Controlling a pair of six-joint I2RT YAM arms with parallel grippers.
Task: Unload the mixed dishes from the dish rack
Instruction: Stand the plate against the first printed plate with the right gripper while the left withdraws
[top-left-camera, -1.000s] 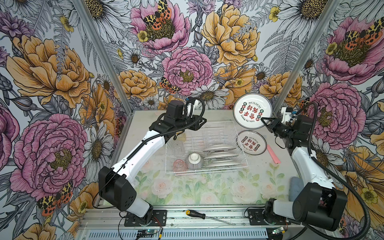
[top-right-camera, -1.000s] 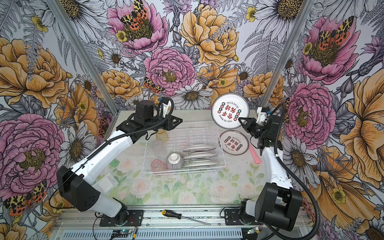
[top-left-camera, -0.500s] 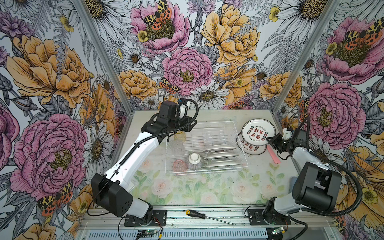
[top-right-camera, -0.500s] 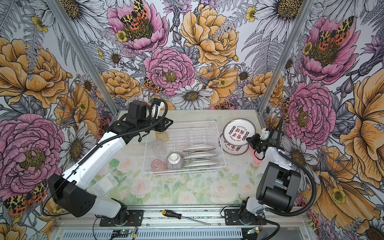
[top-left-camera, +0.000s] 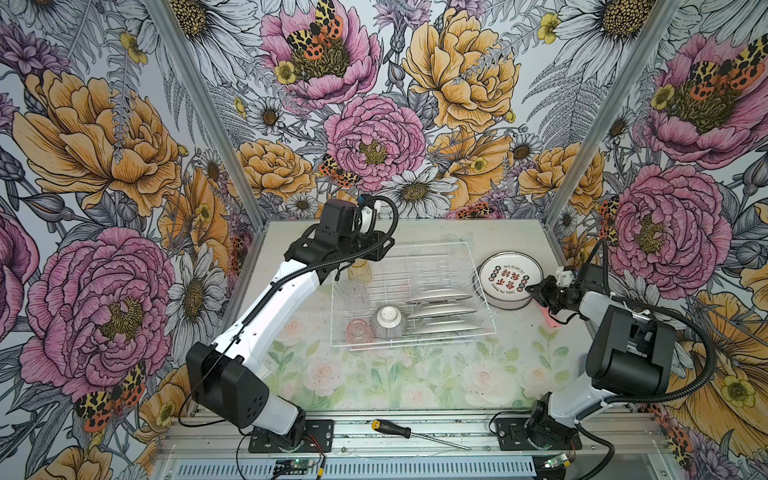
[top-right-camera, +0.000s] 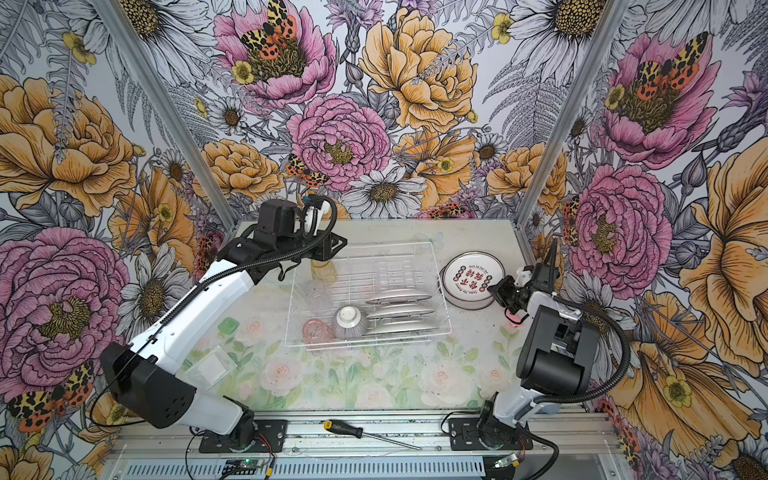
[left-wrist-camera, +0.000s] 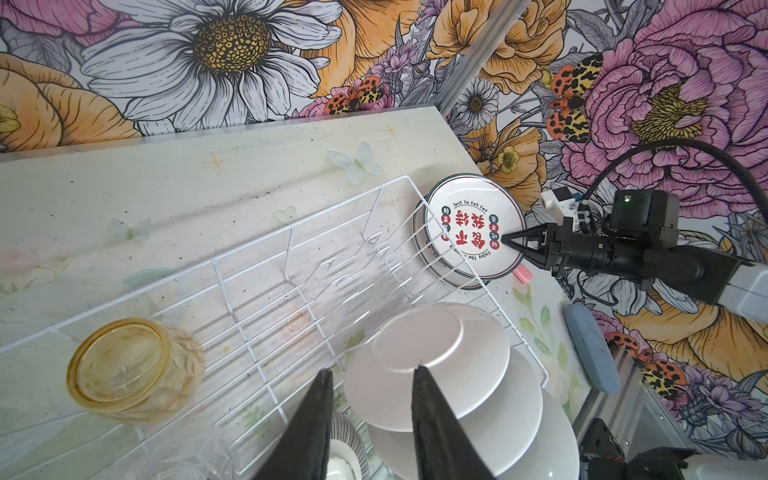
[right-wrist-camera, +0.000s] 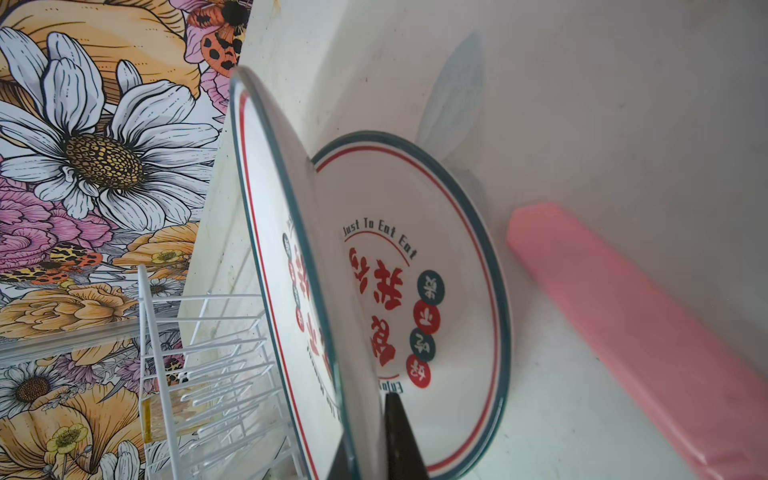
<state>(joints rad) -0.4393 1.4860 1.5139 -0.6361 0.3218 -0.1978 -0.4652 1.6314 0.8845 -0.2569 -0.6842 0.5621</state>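
**Gripping a lettered plate, tilted over its twin beside the wire rack**

The table (top-left-camera: 415, 382) is a pale, matte slab printed with faint roses and green leaves and peppered with dark specks. Its far part fades to plain cream. Wallpaper (top-left-camera: 374, 137) of big pink and orange blooms, daisies and spotted moths closes in three sides, joined by slanting aluminium posts (top-left-camera: 203, 104). Along the near edge runs a grooved metal rail (top-left-camera: 374, 446) with a black-handled screwdriver (top-left-camera: 409, 432) lying on it.

The dish rack (top-left-camera: 432, 266) sits mid-table, a rectangular basket of thin white wire with a grid base and upright prongs. In its right half three plates (top-left-camera: 440, 297) stand on edge, their undersides smooth, plain white. At its near left a ribbed greyish bowl (top-left-camera: 390, 322) lies upside down, white foot up, with a translucent pink tumbler (top-left-camera: 358, 330) just left of it. A clear tumbler (top-left-camera: 353, 295) lies farther back, and a yellow tumbler (top-left-camera: 359, 270) sits in the far left corner.

Just right of the rack a lower plate (right-wrist-camera: 449, 232) lies flat. The upper plate (right-wrist-camera: 274, 249) tilts above it, glossy white with green and red rim lines and red characters. The right gripper (left-wrist-camera: 506, 239) is clamped onto that plate's right rim. A flat pink bar (right-wrist-camera: 623, 311) lies to the right.

The left gripper (left-wrist-camera: 372, 370) hangs over the rack's left part, its tapered black fingers a narrow gap apart and empty.
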